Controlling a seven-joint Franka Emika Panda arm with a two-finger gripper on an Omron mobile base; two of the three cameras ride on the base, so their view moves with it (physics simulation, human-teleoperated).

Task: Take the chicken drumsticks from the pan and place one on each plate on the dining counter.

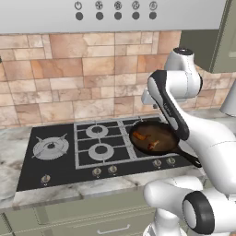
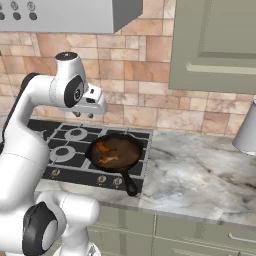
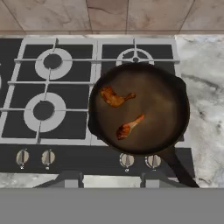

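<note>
Frying pan (image 3: 140,107) sits on the black gas hob (image 3: 52,127), over the burners on its right side, long handle (image 3: 177,168) running off toward 5 o'clock in the hand view. Two chicken drumsticks lie inside on the pan floor, apart from each other: upper drumstick (image 3: 114,97) at about 10 o'clock from the pan's centre, lower drumstick (image 3: 128,127) at about 7 o'clock, thin end pointing toward 2 o'clock.

Gripper (image 2: 84,114) hangs well above the hob in the right base view, up and toward 10 o'clock from the pan (image 2: 115,151), against the brick-tile backsplash (image 2: 150,75). Finger tips (image 3: 70,180) peek in at the bottom of the hand view with a gap between them and nothing in that gap; the claw grasps nothing, though how wide it stands I cannot tell (tips barely show).

Left base view: pan (image 1: 154,137) at the hob's right side, both drumsticks visible as orange-brown bits, forearm crossing just above it. Control knobs (image 3: 35,157) line the hob's front edge. Marble worktop (image 2: 200,175) runs off at 3 o'clock from the pan, range hood (image 1: 115,14) overhead.
</note>
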